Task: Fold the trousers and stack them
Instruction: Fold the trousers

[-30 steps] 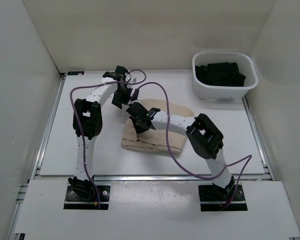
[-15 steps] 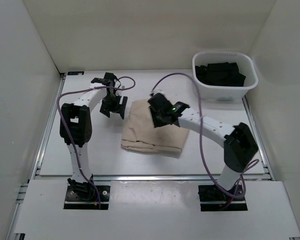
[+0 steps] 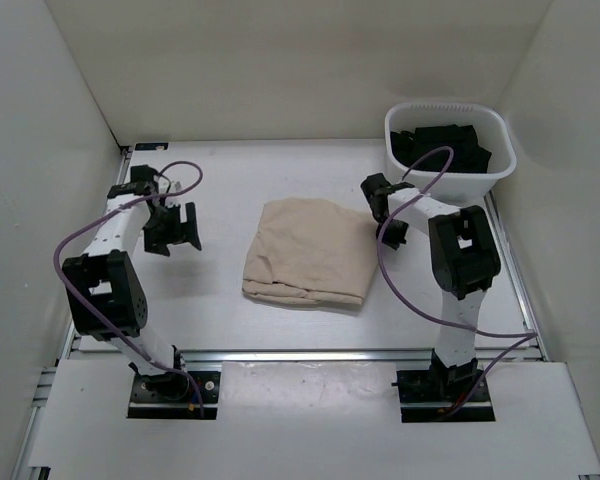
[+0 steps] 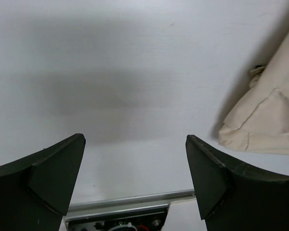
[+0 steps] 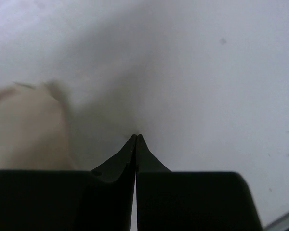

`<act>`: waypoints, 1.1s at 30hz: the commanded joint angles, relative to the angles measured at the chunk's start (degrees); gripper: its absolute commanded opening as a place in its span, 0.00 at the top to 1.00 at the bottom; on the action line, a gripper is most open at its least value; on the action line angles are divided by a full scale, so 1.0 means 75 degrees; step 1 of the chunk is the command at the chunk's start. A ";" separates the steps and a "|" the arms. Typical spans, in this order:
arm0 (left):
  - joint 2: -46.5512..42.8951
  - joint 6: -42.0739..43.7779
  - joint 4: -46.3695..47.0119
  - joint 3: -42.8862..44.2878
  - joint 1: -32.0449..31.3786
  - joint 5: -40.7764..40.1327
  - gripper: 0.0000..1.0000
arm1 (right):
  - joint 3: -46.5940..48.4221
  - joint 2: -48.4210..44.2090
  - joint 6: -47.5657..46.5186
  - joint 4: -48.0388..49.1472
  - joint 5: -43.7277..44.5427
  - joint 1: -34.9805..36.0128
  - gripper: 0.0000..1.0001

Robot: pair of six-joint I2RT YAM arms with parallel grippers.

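The trousers [image 3: 310,262] lie folded in the middle of the table [image 3: 220,310], with the left gripper [image 4: 135,137] wide open and empty at one side and the right gripper [image 5: 136,139] closed on nothing at the other. I think the fold is finished; for stacking, each gripper should pinch all layers at an edge and lift evenly.

The white surface [image 3: 280,180] carries the trousers [image 3: 310,252], folded into a beige bundle near its middle. A white basket [image 3: 448,186] sits at the far right corner, well apart from them, with dark items [image 3: 442,148] inside.
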 commanded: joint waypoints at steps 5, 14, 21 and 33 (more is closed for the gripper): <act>-0.1009 0.0031 0.0111 -0.0877 0.1123 0.0750 0.03 | 0.1005 0.0904 -0.0040 0.0791 -0.0755 0.0046 1.00; -0.1233 0.0031 0.0111 -0.1124 0.1581 0.0902 0.03 | 0.0339 -0.0148 0.0628 0.0943 -0.0404 0.0046 1.00; -0.1233 0.0031 0.0111 -0.0643 0.1581 0.0973 0.00 | 0.0256 -0.2221 -0.0541 -0.0309 -0.0448 0.0046 0.27; -0.2836 0.0031 -0.0030 -0.0455 0.1581 -0.1143 0.00 | -0.0611 -0.8066 -0.0767 -0.3355 0.0051 -0.0774 0.06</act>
